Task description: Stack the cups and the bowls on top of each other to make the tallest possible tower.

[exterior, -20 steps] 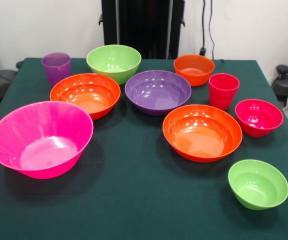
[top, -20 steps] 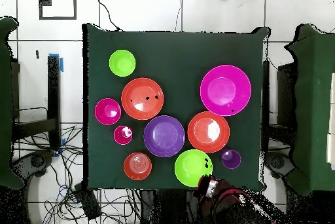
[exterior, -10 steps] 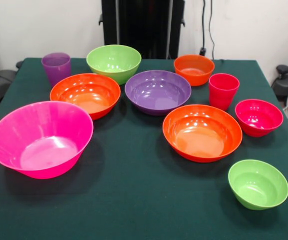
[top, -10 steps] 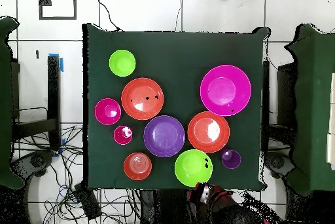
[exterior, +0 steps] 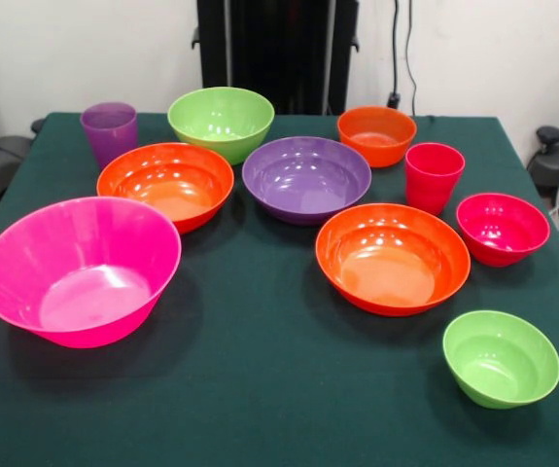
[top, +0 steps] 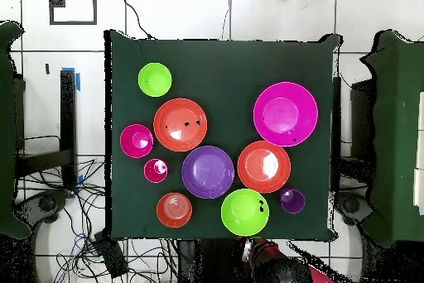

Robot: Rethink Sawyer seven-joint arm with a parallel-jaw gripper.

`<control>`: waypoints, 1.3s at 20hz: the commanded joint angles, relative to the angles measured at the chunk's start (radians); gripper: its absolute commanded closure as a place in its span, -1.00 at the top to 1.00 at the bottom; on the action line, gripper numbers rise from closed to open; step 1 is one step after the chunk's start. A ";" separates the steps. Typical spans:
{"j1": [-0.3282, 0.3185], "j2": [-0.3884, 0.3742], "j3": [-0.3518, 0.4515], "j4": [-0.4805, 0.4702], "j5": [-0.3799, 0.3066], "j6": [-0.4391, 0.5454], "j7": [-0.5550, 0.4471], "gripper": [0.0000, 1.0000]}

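Below the table's [top: 224,64] bottom edge in the overhead view, just past the big lime bowl [top: 244,212], a red and black piece of the arm [top: 273,256] shows. The gripper cannot be picked out from it, so whether it is open or closed cannot be told. It touches none of the bowls or cups. The front view shows nothing of the arm.

Every piece stands singly and upright on the green cloth, none nested. In the front view, the purple bowl [exterior: 306,178] sits mid-table. Left of it, nearly touching, is an orange bowl [exterior: 165,183]. Behind and left is the big lime bowl [exterior: 221,122], and further left the purple cup [exterior: 109,131]. Behind and right of the purple bowl is the small orange bowl [exterior: 376,134]. Right of it stands the red-pink cup [exterior: 434,177], and beyond that the red-pink bowl [exterior: 503,228]. In front and right lies a second wide orange bowl [exterior: 393,257], and further out the small lime bowl [exterior: 501,357]. The hot pink bowl [exterior: 80,269] is in front and well left.

Only the overhead view shows the tiled floor [top: 199,11] and green-topped tables [top: 402,131] at both sides. Only the front view shows the white wall [exterior: 75,49].
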 commanded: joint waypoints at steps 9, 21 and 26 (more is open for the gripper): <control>0.030 0.255 0.114 0.016 -0.240 -0.216 0.021 1.00; -0.115 0.006 0.337 0.145 -0.011 -0.084 -0.079 1.00; -0.064 -0.100 0.286 0.107 -0.026 0.107 -0.124 1.00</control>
